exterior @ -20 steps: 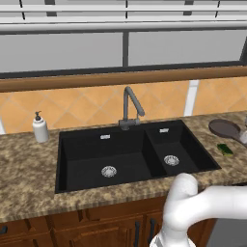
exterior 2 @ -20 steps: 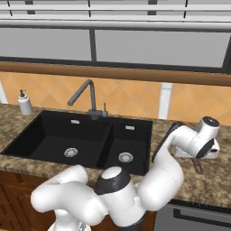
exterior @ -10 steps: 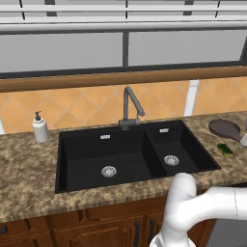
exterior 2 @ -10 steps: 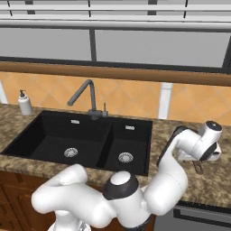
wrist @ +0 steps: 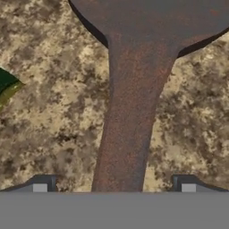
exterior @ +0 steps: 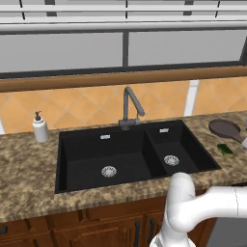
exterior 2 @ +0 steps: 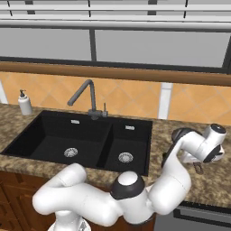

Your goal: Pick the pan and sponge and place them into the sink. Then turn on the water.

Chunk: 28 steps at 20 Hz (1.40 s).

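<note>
The pan (exterior: 224, 129) lies on the counter right of the sink (exterior: 82, 166), its handle reaching toward the frame's right edge. The green sponge (exterior: 225, 149) lies just in front of it. In the hand view the pan's long brown handle (wrist: 129, 129) runs down from the round body (wrist: 152, 18) and passes between my fingertips (wrist: 42, 184). My gripper (wrist: 114, 185) is open, one finger on each side of the handle. The sponge (wrist: 6, 87) peeks in at the left edge. In the right base view the hand (exterior 2: 212, 149) hovers low over the counter and covers the pan.
The grey gooseneck faucet (exterior: 130, 106) stands behind the divider between the basins, with no stream from it. A white soap dispenser (exterior: 40, 128) stands on the counter at the far left. Tiled backsplash and a window ledge run behind.
The hand has shifted a little to the right and lower over the pan's handle. Pan, sponge and faucet have stayed put.
</note>
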{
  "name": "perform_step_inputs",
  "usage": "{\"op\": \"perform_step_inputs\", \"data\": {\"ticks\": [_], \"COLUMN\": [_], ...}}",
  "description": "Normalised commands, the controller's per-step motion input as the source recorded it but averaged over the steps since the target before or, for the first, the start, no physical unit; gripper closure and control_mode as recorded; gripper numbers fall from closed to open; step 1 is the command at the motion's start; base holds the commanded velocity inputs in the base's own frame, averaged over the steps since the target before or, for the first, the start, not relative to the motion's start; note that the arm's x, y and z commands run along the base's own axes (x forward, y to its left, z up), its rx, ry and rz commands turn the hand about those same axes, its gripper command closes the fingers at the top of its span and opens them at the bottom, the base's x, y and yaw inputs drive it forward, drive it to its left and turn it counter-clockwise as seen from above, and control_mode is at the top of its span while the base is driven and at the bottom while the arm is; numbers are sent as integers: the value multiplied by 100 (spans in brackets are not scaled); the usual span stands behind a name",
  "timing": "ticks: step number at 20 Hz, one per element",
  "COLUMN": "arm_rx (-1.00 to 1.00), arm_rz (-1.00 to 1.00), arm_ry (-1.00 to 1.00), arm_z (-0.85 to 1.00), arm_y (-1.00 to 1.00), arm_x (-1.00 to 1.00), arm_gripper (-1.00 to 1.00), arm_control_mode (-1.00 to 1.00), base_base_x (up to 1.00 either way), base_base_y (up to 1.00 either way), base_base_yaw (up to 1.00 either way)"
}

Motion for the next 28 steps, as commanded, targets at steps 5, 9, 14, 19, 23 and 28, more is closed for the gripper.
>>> {"op": "perform_step_inputs", "data": {"ticks": [5,9,14,19,23,28], "arm_rx": [0,0,0,0,0,12], "arm_rz": [7,5,2,0,0,-2], "arm_ry": [0,0,1,-3,-12,-27], "arm_z": [-25,-35,-41,-31,-6,27], "arm_y": [-9,0,0,7,6,54], "arm_x": [6,0,0,0,1,-3], "arm_gripper": [-100,-100,100,100,100,100], "arm_control_mode": [-100,-100,-100,-100,-100,-100], "base_base_x": [0,0,0,0,0,0], "base_base_y": [0,0,0,0,0,0], "base_base_yaw": [0,0,0,0,0,0]}}
